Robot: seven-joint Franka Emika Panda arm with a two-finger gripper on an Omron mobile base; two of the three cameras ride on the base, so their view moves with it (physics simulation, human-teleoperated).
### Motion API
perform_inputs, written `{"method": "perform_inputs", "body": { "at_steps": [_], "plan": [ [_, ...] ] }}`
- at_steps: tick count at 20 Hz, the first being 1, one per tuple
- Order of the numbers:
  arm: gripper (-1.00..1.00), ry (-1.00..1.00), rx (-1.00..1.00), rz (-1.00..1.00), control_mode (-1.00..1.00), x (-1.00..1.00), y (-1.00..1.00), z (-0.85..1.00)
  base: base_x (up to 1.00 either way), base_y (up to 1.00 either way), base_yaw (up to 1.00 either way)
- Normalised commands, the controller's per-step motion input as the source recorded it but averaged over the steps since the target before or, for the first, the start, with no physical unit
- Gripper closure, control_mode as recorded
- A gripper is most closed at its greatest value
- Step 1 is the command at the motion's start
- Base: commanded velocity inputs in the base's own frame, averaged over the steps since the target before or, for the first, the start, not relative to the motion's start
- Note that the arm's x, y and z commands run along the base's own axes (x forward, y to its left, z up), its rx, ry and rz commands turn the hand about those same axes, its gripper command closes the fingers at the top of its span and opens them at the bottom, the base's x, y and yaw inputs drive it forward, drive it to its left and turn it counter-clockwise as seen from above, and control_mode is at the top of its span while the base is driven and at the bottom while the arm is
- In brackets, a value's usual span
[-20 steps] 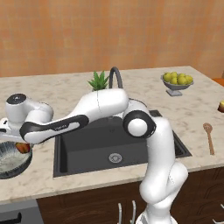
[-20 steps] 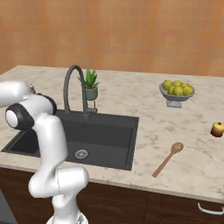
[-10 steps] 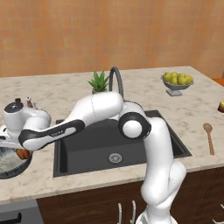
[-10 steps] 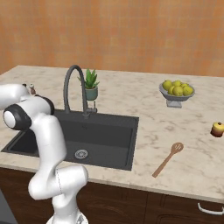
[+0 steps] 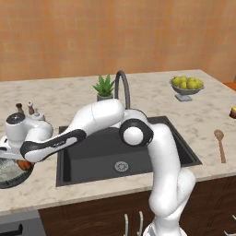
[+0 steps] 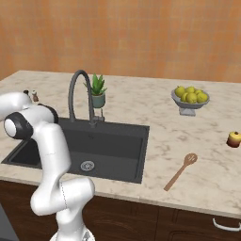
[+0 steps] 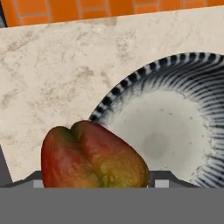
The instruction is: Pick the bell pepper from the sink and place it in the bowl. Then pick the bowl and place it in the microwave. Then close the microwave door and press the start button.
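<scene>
The claw (image 5: 14, 159) is mostly hidden behind the wrist, and in the hand view its tips are cut off by the bell pepper (image 7: 92, 156) between them. Whether it grips or has let go, I cannot tell. The pepper's lobed end faces the camera, above the bowl (image 7: 175, 144) rim. The bowl sits on the marble surface (image 7: 57, 78), left of the sink (image 5: 115, 152).

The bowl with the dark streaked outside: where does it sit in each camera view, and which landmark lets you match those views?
Left base view: the bowl sits at the lower left edge, on the marble counter left of the sink.
Hand view: it takes up the right half, striped rim arcing to the top right, with the bell pepper in front.
Shared landmark: the marble counter beside the bowl.
</scene>
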Motion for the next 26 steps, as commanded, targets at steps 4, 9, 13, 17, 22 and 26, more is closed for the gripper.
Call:
{"method": "perform_inputs", "body": {
  "at_steps": [4,9,13,17,22,26],
  "plan": [
    [-1.0,0.0,0.0,0.0,-1.0,0.36,0.19,-0.24,0.0,0.0,0.0],
    [-1.0,0.0,0.0,0.0,-1.0,0.03,0.03,-0.15,0.0,0.0,0.0],
    [-1.0,-0.12,0.0,0.0,-1.0,0.0,-0.01,0.03,0.0,0.0,0.0],
    [-1.0,-0.13,0.0,0.0,-1.0,0.0,-0.05,0.0,0.0,0.0,0.0],
    [-1.0,0.02,0.07,0.02,-1.0,0.07,-0.02,-0.17,0.0,0.0,0.0],
    [-1.0,0.05,0.08,0.12,-1.0,0.04,-0.42,-0.32,0.0,0.0,0.0]
  ]
}}
